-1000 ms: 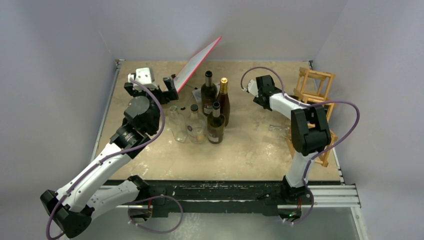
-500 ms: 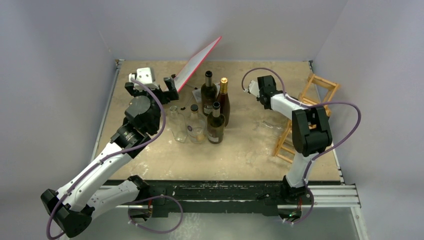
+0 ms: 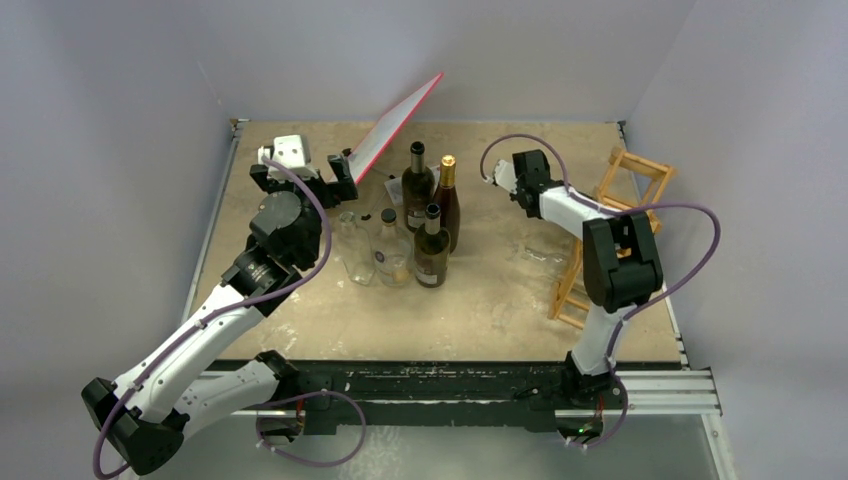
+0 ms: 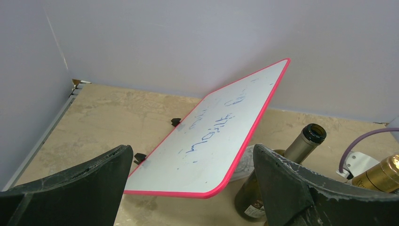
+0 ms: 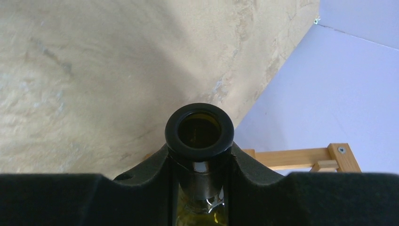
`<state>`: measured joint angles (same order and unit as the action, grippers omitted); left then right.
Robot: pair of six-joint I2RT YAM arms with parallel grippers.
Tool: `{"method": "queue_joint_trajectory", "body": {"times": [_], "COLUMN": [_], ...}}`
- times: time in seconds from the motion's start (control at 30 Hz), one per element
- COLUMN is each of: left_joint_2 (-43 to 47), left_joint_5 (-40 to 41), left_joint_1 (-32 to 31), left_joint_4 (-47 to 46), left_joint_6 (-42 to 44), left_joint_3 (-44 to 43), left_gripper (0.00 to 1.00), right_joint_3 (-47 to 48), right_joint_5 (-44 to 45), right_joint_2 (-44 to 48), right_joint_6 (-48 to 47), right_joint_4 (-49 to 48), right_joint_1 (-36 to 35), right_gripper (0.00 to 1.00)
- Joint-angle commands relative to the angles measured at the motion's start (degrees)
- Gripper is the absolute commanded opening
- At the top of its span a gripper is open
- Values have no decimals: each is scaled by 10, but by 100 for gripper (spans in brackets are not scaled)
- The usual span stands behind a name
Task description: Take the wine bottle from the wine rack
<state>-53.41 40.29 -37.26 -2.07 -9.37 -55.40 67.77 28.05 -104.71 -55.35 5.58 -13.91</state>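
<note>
Wine rack (image 5: pixel 291 156) has tipped and skewed at the worktop's 3 o'clock edge since a second ago. Likely cause: right gripper (image 5: pixel 199 164) jaws clamp wine bottle (image 5: pixel 199 128) by the neck, body probably still in a cell. Left gripper (image 4: pixel 190 155) jaws spread wide, idle at 10 o'clock.

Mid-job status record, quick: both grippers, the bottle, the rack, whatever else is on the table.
left gripper: open, red-edged whiteboard ahead of it
right gripper: shut on neck of wine bottle
wine bottle: uncorked, mouth toward the wrist camera
wine rack: tilted, at right edge of table, partly behind right arm
bottle clear of rack: cannot tell, the arm hides it
other: five bottles standing mid-table
</note>
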Motion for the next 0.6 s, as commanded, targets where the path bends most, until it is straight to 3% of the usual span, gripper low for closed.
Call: {"method": "queue_joint_trajectory", "body": {"times": [0.0,0.57], "left_joint_2": [1,-9], "left_joint_5": [-1,0], "left_joint_1": [3,3], "left_joint_4": [-19,-19], "left_joint_6": [2,5], "left_joint_3": [-5,-4], "left_gripper": [99,99], "right_joint_3": [77,256], "right_joint_5": [10,-13], "right_joint_2": [-39,-121], "right_joint_6": [38,53], "right_joint_4": [-26,20], "right_joint_1": [-6,-21], "right_gripper": [0,0]}}
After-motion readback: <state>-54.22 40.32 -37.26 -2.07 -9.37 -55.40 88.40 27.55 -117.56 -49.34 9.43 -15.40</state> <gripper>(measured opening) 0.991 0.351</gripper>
